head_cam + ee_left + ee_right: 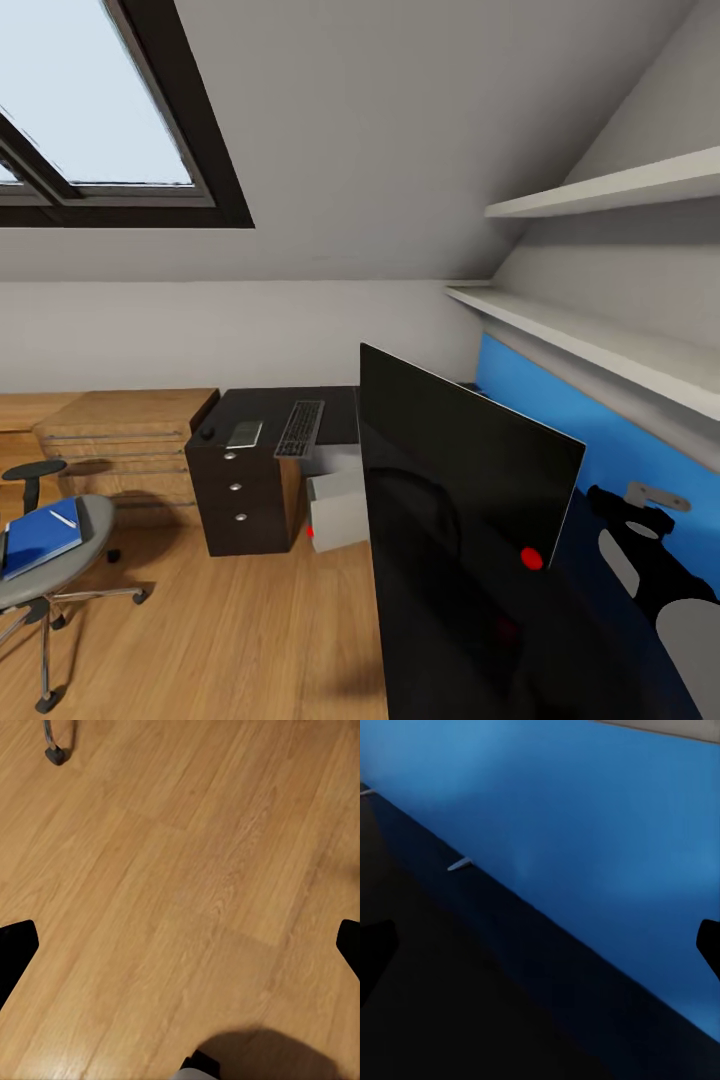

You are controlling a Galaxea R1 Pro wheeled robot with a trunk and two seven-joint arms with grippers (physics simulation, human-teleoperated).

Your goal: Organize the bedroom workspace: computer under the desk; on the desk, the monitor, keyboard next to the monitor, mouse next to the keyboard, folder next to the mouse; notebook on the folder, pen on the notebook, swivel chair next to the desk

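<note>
The monitor (465,500) stands close in front on the dark table (335,405), whose far end carries the keyboard (300,428); the computer (338,510) sits underneath. The blue folder (40,537) lies on the swivel chair (60,560), over open wooden floor (187,885). Both the left gripper (180,945) and the right gripper (540,952) are spread wide, grasping nothing.

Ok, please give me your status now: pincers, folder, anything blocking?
Both pincers open, empty. Folder on swivel chair, pen lying on it. Monitor close ahead, blocking part of desk.
</note>
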